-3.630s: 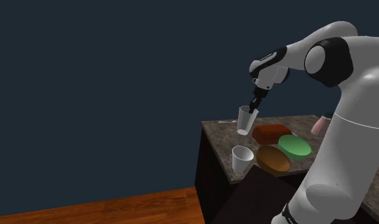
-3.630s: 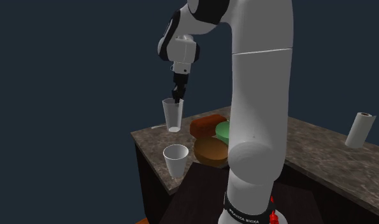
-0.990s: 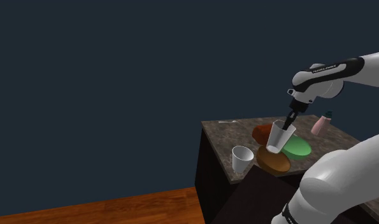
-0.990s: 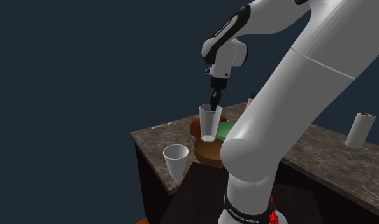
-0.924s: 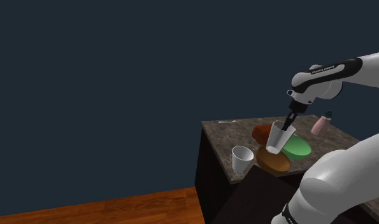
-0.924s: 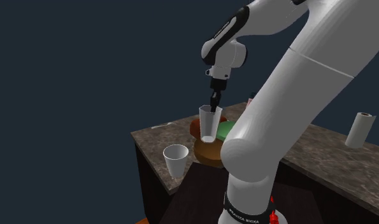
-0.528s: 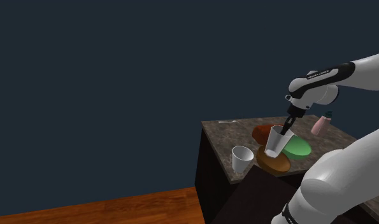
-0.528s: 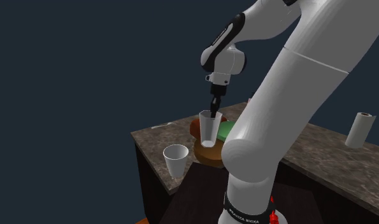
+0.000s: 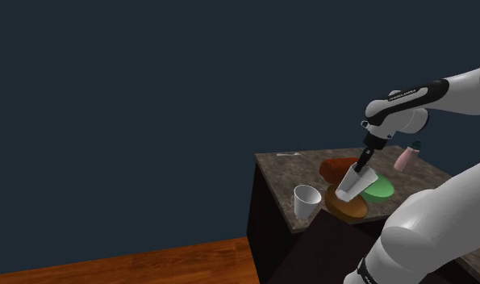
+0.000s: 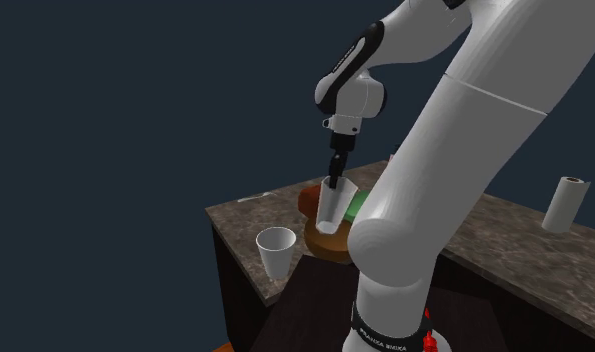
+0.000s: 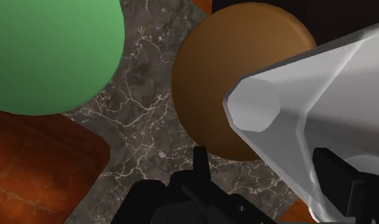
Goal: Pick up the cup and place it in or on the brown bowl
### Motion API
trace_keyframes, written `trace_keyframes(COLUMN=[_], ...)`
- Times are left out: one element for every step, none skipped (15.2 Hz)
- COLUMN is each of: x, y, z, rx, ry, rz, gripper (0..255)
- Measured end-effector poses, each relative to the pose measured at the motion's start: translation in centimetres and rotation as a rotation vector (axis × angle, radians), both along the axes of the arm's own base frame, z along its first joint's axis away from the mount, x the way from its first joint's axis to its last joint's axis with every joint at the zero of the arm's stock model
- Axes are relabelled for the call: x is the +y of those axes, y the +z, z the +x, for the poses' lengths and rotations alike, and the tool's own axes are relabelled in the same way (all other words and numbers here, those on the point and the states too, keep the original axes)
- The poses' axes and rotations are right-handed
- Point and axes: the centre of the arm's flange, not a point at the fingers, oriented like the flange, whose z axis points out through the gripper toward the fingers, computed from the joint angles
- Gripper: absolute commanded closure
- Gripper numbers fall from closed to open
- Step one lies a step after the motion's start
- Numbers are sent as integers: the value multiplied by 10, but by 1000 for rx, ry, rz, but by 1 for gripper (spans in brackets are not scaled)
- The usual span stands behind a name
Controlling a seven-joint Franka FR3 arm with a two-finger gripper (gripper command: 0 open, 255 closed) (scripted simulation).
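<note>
A pale, see-through cup [image 9: 352,185] [image 10: 332,205] leans tilted over the flat brown bowl [image 9: 348,207] [image 10: 323,241] near the counter's front edge. My gripper [image 9: 364,161] [image 10: 335,183] hangs with a finger inside the cup's rim. In the wrist view the gripper [image 11: 263,154] is open. One thin finger stands apart from the cup [image 11: 296,108], and the other shows through the cup's wall. The cup's base points over the brown bowl [image 11: 207,76]. Whether the base touches the bowl I cannot tell.
A second white cup [image 9: 306,200] [image 10: 276,250] stands on the dark stone counter [image 9: 282,173] by its corner. A green dish [image 9: 381,190] [image 11: 48,51] and a red-brown dish [image 9: 336,168] [image 11: 35,165] lie behind the bowl. A pink bottle [image 9: 405,157] and a paper roll [image 10: 563,203] stand farther back.
The gripper came down over the brown bowl with the cup, then its fingers parted. The cup has tipped from upright to a slant.
</note>
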Motion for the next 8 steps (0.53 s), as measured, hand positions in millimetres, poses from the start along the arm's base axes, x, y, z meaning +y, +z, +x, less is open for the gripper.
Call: trace_keyframes(x=[0, 0, 0, 0, -1, -2, -6, -5], y=[0, 0, 0, 0, 6, 15, 25, 35], z=[0, 0, 0, 0, -1, -2, -3, -4], rx=[0, 0, 0, 0, 0, -1, -1, -1], ry=[0, 0, 0, 0, 0, 0, 0, 0], rz=[0, 0, 0, 0, 0, -1, -1, -1], gripper=[0, 0, 0, 0, 0, 0, 0, 0])
